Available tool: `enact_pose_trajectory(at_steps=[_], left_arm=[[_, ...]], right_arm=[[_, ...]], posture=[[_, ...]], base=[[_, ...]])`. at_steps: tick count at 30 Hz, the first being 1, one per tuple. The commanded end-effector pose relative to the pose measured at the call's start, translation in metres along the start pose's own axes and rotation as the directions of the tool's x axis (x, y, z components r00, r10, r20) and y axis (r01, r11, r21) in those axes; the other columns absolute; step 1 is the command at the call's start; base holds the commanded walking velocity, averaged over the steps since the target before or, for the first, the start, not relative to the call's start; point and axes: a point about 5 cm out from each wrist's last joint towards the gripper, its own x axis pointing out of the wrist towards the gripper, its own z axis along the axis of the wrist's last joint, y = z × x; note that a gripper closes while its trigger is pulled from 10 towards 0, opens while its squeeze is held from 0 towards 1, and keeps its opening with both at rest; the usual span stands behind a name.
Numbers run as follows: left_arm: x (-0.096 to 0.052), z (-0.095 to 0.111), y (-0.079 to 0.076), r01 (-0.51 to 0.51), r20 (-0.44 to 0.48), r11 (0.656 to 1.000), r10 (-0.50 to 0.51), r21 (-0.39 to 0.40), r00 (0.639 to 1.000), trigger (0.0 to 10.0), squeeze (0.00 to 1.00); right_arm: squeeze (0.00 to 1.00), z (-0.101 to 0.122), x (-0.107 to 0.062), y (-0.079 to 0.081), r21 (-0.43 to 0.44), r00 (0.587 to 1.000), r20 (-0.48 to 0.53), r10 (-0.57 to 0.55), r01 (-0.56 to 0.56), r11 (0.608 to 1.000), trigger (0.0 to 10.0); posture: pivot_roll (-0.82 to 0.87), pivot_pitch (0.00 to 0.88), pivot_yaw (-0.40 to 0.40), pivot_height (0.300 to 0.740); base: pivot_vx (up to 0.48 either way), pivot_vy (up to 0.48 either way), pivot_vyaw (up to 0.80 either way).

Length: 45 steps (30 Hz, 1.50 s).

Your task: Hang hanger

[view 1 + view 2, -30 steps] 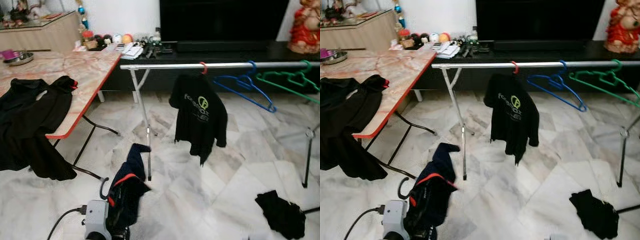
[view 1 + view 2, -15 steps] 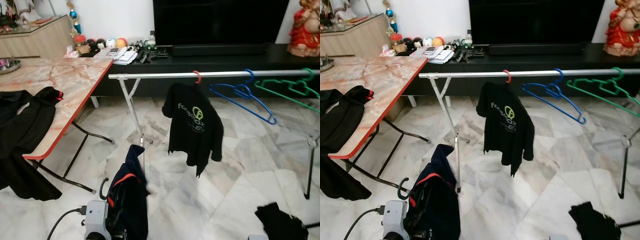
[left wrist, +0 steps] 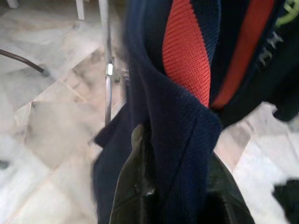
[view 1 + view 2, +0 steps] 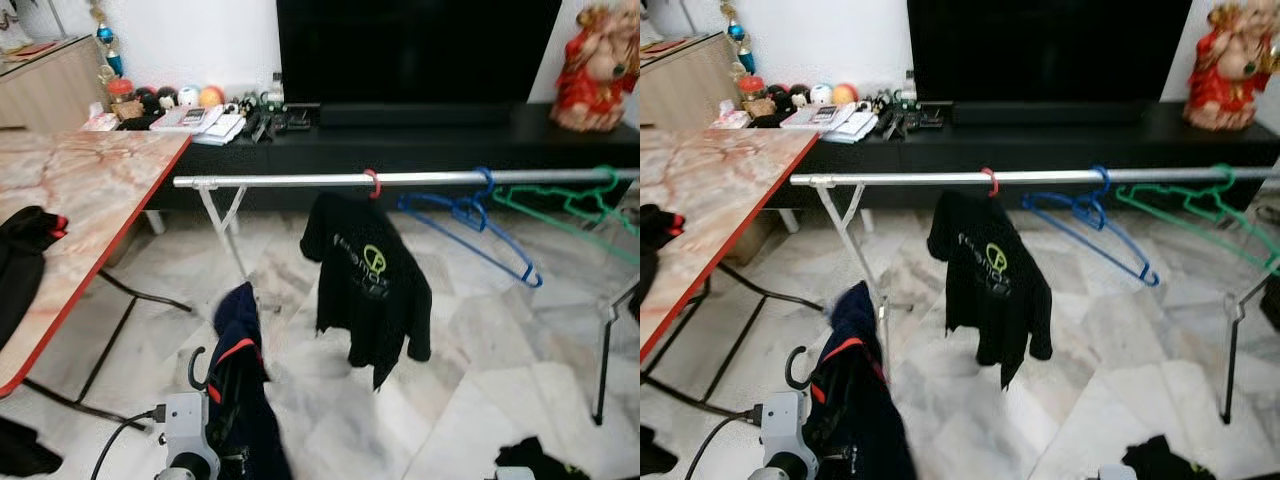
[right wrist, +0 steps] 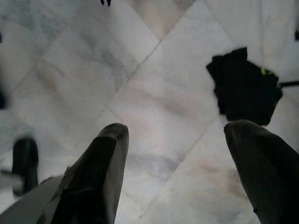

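A navy garment with red trim [image 4: 240, 400] hangs on a black hanger whose hook [image 4: 194, 366] curls up beside it. My left gripper [image 3: 180, 196] is shut on this hanger, its fingers [image 3: 133, 191] wrapped in the navy fabric. Ahead stands a silver clothes rail [image 4: 280, 181]. On the rail hang a black T-shirt [image 4: 366, 285] on a red hanger [image 4: 372, 183], a blue hanger [image 4: 470, 213] and green hangers [image 4: 570, 200]. The held garment is low and to the left of the T-shirt, below the rail. My right gripper [image 5: 175, 128] is open over the marble floor.
A marble-topped folding table [image 4: 90, 190] with a red edge stands at the left, with black clothing [image 4: 22, 260] on it. A black garment [image 5: 243, 86] lies on the floor at the right. Behind the rail is a dark TV bench [image 4: 420, 140] carrying small items and a red figurine [image 4: 590, 65].
The camera has moved rightwards and closer to the rail, so the table has slid left in the picture. The navy garment stays in my left gripper.
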Motion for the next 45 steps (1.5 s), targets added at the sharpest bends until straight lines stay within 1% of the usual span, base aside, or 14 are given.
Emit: enact_pose_trajectory(at_steps=[1, 8, 17, 25, 28, 29, 30, 31, 33, 34, 35, 37, 43, 45], left_arm=[[-0.003, 0.002, 0.007, -0.014, 0.012, 1.0, 0.014, 0.005, 1.0, 10.0, 0.0], [-0.002, 0.003, 0.012, -0.001, 0.003, 1.0, 0.001, 0.023, 1.0, 10.0, 0.0], [0.004, 0.005, 0.007, 0.036, -0.02, 0.998, -0.035, 0.051, 0.999, 10.0, 0.0], [0.005, 0.006, -0.006, 0.19, -0.078, 0.971, -0.18, 0.145, 0.981, 10.0, 0.0], [0.01, 0.012, -0.015, 0.279, -0.106, 0.939, -0.262, 0.203, 0.959, 10.0, 0.0], [0.01, 0.012, -0.015, 0.279, -0.106, 0.939, -0.262, 0.203, 0.959, 10.0, 0.0], [0.018, 0.017, -0.024, 0.348, -0.132, 0.9, -0.324, 0.26, 0.937, 10.0, 0.0], [0.022, 0.02, -0.028, 0.369, -0.139, 0.889, -0.343, 0.272, 0.929, 10.0, 0.0], [0.024, 0.021, -0.03, 0.38, -0.142, 0.882, -0.354, 0.277, 0.924, 10.0, 0.0], [0.034, 0.026, -0.037, 0.393, -0.144, 0.873, -0.366, 0.288, 0.919, 10.0, 0.0], [0.034, 0.026, -0.037, 0.393, -0.144, 0.873, -0.366, 0.288, 0.919, 10.0, 0.0], [0.05, 0.034, -0.048, 0.417, -0.173, 0.847, -0.38, 0.329, 0.908, 10.0, 0.0], [0.073, 0.057, -0.07, 0.459, -0.168, 0.816, -0.427, 0.352, 0.888, 10.0, 0.0], [0.078, 0.061, -0.073, 0.455, -0.166, 0.817, -0.424, 0.354, 0.89, 10.0, 0.0]], right_arm=[[0.0, -0.002, 0.0, 0.007, -0.009, 1.0, -0.01, 0.028, -0.028, 1.0, 10.0], [0.0, -0.003, 0.0, 0.009, -0.005, 1.0, -0.007, 0.03, -0.03, 1.0, 10.0], [0.0, -0.003, 0.001, 0.012, 0.012, 1.0, -0.008, 0.03, -0.029, 0.999, 10.0], [0.0, -0.002, 0.001, 0.012, 0.015, 1.0, -0.006, 0.03, -0.03, 0.999, 10.0], [0.0, -0.002, 0.001, 0.012, 0.012, 1.0, -0.005, 0.031, -0.031, 0.999, 10.0], [0.0, -0.002, 0.001, 0.012, 0.012, 1.0, -0.005, 0.031, -0.031, 0.999, 10.0], [0.0, -0.001, 0.001, 0.012, 0.01, 0.999, -0.004, 0.031, -0.031, 0.999, 10.0], [0.0, -0.001, 0.001, 0.012, 0.008, 0.999, -0.004, 0.032, -0.032, 0.999, 10.0], [0.0, -0.001, 0.001, 0.012, 0.007, 0.999, -0.004, 0.033, -0.033, 0.999, 10.0], [0.0, 0.0, 0.001, 0.012, 0.005, 0.999, -0.003, 0.033, -0.033, 0.999, 10.0], [0.0, 0.0, 0.001, 0.012, 0.005, 0.999, -0.003, 0.033, -0.033, 0.999, 10.0], [0.0, 0.0, 0.001, 0.012, -0.002, 0.999, -0.003, 0.035, -0.035, 0.999, 10.0], [0.0, 0.0, 0.001, 0.012, -0.005, 0.999, -0.003, 0.032, -0.032, 0.999, 10.0], [0.0, 0.0, 0.001, 0.011, -0.007, 0.999, -0.004, 0.032, -0.032, 0.999, 10.0]], posture=[[0.1, 0.043, -0.022, 0.74], [0.1, 0.048, -0.007, 0.74], [0.1, 0.073, 0.008, 0.74], [0.1, 0.084, 0.01, 0.74], [0.1, 0.086, 0.009, 0.74], [0.1, 0.086, 0.009, 0.74], [0.11, 0.085, 0.008, 0.74], [0.1, 0.085, 0.009, 0.74], [0.1, 0.085, 0.009, 0.74], [0.1, 0.084, 0.009, 0.74], [0.1, 0.084, 0.009, 0.74], [0.1, 0.083, 0.008, 0.74], [0.09, 0.082, 0.01, 0.74], [0.09, 0.083, 0.008, 0.74]], base=[[0.364, 0.0, 0.0], [0.362, 0.0, 0.0], [0.358, 0.0, 0.0], [0.036, 0.0, 0.0], [0.0, 0.0, 0.0], [0.0, 0.0, 0.0], [0.0, 0.0, 0.0], [0.0, 0.0, 0.0], [0.0, 0.0, 0.0], [0.0, 0.0, 0.0], [0.0, 0.0, 0.0], [0.0, 0.0, 0.0], [0.0, 0.0, 0.0], [0.0, 0.0, 0.0]])
